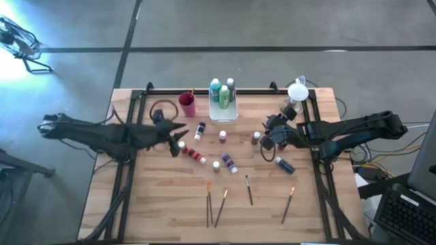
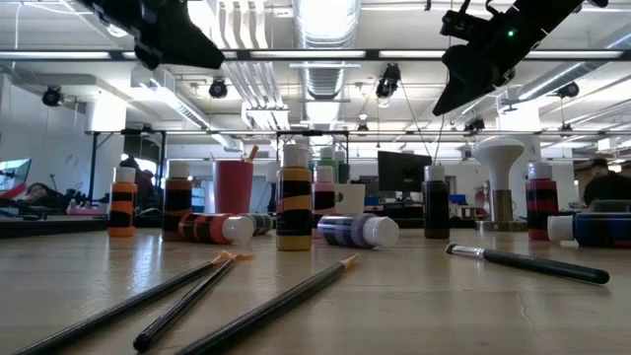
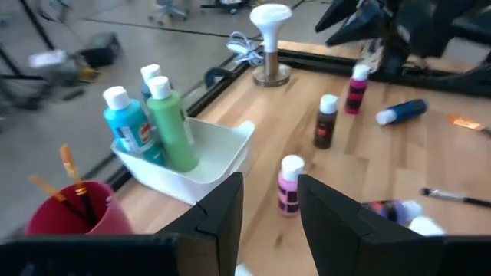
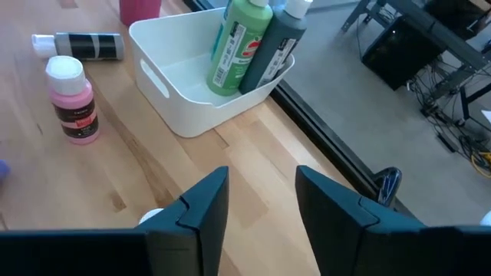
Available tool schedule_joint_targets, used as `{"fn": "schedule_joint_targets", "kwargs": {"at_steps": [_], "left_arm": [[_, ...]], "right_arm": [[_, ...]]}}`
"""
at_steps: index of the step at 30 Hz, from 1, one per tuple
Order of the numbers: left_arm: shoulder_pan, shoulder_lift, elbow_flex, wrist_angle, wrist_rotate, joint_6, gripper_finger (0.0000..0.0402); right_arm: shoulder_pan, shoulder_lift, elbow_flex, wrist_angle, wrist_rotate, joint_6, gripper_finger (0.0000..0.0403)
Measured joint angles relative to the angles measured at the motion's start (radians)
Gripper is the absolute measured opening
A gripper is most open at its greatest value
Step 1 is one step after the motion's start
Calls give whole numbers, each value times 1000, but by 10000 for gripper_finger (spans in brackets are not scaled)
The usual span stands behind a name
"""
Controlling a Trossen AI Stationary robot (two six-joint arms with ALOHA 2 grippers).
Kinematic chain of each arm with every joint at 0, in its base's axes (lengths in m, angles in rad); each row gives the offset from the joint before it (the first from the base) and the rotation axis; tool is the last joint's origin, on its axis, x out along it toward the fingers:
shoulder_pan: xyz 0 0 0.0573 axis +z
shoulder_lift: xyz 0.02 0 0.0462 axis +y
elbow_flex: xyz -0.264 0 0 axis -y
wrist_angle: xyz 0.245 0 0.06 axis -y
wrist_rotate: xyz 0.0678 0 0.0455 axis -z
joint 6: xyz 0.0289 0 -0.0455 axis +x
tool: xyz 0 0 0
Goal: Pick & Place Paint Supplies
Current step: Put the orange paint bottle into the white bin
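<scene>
Both grippers are open, raised above the table and touch nothing. My left gripper hovers over the lying red bottle left of centre. My right gripper hangs right of centre near a brown bottle and a lying blue bottle. A pink bottle stands between them. Green and teal bottles stand in the white tray. Several brushes lie flat near the near edge. Brushes stick out of the magenta cup.
A white mushroom-shaped stand sits at the far right corner. A black cable loop on my left arm shows left of the cup. More bottles stand or lie mid-table. Bare wood shows at the near left and near right.
</scene>
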Motion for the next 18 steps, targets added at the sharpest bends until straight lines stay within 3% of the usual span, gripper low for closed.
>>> {"fn": "schedule_joint_targets", "kwargs": {"at_steps": [4, 18], "left_arm": [[-89, 9, 0, -97, -145, -54, 130], [-111, 1, 83, -674, -148, -525, 130]], "right_arm": [[0, 0, 0, 8, -6, 0, 135], [0, 0, 0, 41, -11, 0, 138]]}}
